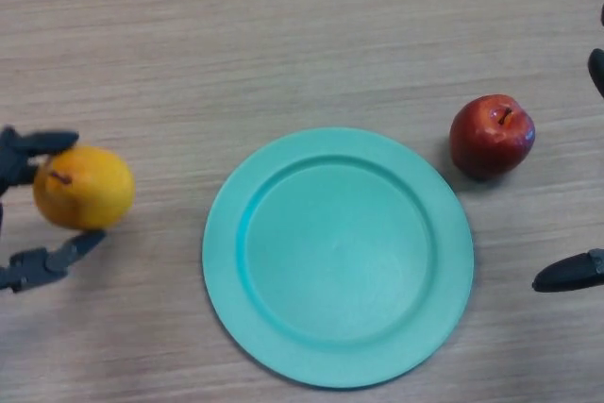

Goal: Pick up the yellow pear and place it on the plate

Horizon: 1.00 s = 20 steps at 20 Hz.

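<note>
With the task barely begun, the left hand (28, 209) is gripping the yellow pear (83, 187) between its fingers, while the empty plate (338, 257) is waiting well to that hand's right.

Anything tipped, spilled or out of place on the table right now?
Nothing stands out. The pear sits between the left hand's fingers at the table's left edge, the plate lies flat and bare, and the apple rests beside it near the right hand.
</note>
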Tool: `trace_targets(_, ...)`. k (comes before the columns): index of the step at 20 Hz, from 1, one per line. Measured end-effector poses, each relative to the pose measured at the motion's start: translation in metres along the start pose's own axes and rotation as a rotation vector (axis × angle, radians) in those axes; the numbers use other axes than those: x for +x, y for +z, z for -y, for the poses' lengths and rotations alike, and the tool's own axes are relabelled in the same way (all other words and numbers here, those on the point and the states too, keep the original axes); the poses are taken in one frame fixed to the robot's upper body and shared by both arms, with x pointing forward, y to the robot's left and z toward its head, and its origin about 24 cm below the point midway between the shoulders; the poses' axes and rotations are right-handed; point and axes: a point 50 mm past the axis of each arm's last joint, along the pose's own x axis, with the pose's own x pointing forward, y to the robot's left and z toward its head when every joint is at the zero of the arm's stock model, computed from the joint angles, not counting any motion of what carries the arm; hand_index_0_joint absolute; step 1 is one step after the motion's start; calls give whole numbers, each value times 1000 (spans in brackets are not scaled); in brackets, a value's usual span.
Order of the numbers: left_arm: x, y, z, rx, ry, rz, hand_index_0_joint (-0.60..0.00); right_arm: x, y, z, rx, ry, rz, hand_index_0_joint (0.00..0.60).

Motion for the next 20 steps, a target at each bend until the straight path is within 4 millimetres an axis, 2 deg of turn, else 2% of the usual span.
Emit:
trace_targets(3,1,32,9,-63,-79,113,-600,0,1,0,-1,-4,4,0)
trace_targets(5,1,49,22,-211,-171,126,-600,0,1,0,-1,-6,5,0)
trace_targets(7,-5,67,48,-249,-392,120,-600,-1,1,1,-3,-10,4,0)
trace_targets(8,-11,72,70,-198,-527,111,-600,-3,4,1,-8,-14,12,0)
trace_targets(10,-21,78,101,-96,-737,102,-600,-4,8,1,-1,-13,32,0)
trace_targets(11,-24,78,109,-75,-792,91,-600,-5,8,2,8,-14,31,0)
trace_targets(13,-20,69,120,17,-810,73,-600,-7,8,6,5,-34,15,0)
trace_targets(15,-12,56,124,100,-729,72,-600,-9,8,9,0,-46,15,0)
trace_targets(20,7,57,124,97,-642,109,-600,-9,13,8,-10,-43,36,0)
